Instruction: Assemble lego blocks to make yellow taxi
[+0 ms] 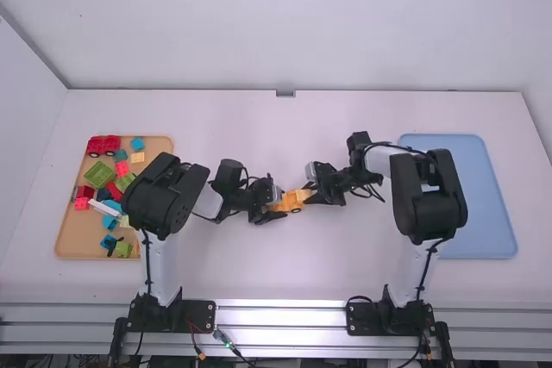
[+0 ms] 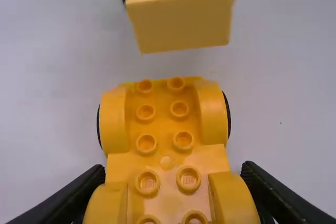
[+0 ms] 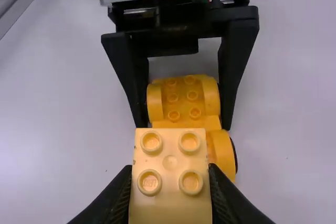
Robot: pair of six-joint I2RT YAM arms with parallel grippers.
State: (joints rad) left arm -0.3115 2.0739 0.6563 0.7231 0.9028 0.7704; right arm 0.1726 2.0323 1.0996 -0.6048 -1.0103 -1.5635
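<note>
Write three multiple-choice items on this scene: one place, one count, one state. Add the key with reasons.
1. Where do the loose blocks lie?
A) blue tray
B) tan tray
C) between the trays

2. How many studs top the pale yellow block?
A) two
B) six
C) four

3. How is that block now?
A) held apart from the car base
B) pressed onto it
C) lying loose

1 B: they sit within its rim.
2 C: two rows of two.
3 A: the right gripper grips it, a gap separating it from the base.
</note>
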